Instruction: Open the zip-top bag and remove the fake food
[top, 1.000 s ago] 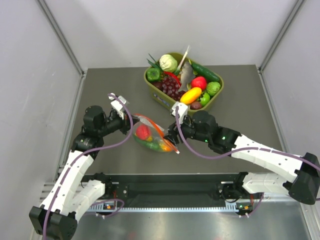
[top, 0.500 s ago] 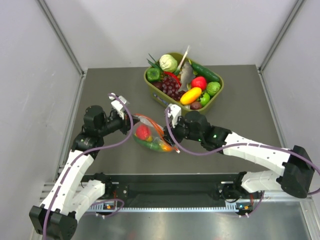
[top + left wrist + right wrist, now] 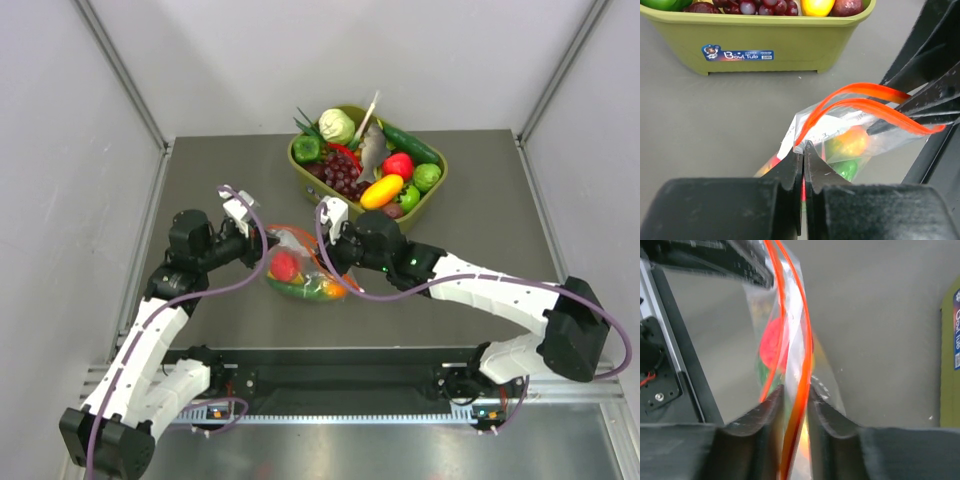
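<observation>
While zip-top bag [image 3: 300,262] sits mid-table between 2 arms, left gripper [image 3: 803,150] jaws together, pinching bag's near corner. Orange-red zip strip [image 3: 860,104] parted, 2 halves bowed apart. Fake food [image 3: 285,265] inside bag: red fruit, orange and green pieces. Right gripper [image 3: 796,395] jaws closing on strip's opposite end. Olive-green tub [image 3: 790,50] behind, apart from bag

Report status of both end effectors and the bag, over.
Left end effector shut on corner of clear zip-top plastic bag. Right end effector straddling one orange-red zip lip, grip unconfirmed. Glossy plastic fake food inside. Nothing blocking.
</observation>
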You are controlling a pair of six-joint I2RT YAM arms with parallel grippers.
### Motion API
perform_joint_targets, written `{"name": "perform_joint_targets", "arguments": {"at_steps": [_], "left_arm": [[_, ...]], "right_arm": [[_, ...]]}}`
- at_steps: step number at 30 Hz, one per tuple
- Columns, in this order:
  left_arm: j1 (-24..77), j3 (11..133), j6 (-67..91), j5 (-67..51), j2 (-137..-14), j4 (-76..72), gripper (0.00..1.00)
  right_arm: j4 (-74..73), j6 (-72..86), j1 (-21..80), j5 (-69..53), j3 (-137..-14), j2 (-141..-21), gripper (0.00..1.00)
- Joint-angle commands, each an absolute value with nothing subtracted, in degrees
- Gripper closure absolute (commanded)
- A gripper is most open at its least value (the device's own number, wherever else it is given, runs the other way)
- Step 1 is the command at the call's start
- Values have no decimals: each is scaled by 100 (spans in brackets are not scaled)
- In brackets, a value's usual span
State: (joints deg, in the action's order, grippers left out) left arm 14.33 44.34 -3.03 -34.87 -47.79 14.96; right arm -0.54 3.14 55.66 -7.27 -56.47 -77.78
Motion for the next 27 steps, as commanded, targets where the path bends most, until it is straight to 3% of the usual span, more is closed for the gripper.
{"name": "perform_joint_targets", "arguments": {"at_steps": [1,3,5,11,18,23,27], "left_arm": [[1424,4500,-229,-3454,-4773,1222,94],[1424,4509,-211,-3341,-4755,1239,89],[1424,4544,-176,-3279,-4729,1248,77],[1424,4719,-123,-2690,-4606,1327,55],[1424,5168,508,-1767,-4387,1468,42],[1424,5379,1062,-1081,-4061,1818,42],[1424,5256,1878,-1641,-3938,1855,42]], "right_arm": [[369,264,5634,-773,-6082,-7822,79],[369,255,5634,-747,-6152,-7849,92],[369,272,5634,-695,-6240,-7866,100],[19,360,5642,-255,-6670,-7972,100],[-359,579,5634,280,-7031,-8199,100],[-527,755,5634,641,-7224,-8385,100],[-492,931,5634,729,-7286,-8525,100]]}}
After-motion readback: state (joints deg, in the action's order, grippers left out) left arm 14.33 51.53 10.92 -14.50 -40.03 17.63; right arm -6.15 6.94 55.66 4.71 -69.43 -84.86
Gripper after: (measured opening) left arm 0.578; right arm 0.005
